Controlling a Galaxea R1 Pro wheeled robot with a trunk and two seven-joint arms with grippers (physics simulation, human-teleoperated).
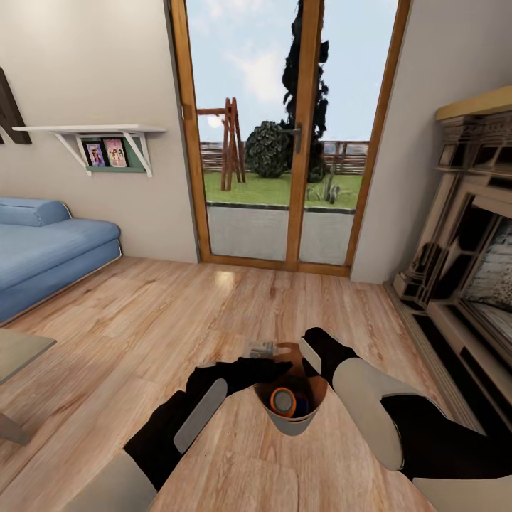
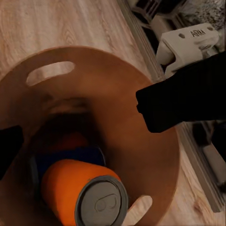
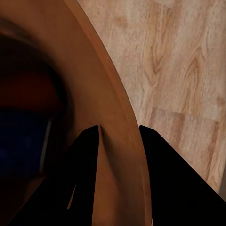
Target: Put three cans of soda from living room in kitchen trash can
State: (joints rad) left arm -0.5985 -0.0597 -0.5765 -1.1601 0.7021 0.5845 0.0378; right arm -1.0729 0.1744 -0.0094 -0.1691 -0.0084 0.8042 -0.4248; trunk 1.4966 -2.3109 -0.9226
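Observation:
The tash can, a small grey bucket with a brown inside, hangs above the living room floor. My right gripper is shut on its rim; the right wrist view shows its fingertips either side of the brown wall. An orange can of soda lies on top inside, silvery end up, over a blue one, with a reddish one half hidden behind. The orange can also shows in the head view. My left gripper hovers open over the bucket's near rim, holding nothing.
A blue sofa stands at the left, with a plain-topped low table's corner in front of it. Wood-framed glass doors are straight ahead. A fireplace lines the right wall. Plank floor stretches between them.

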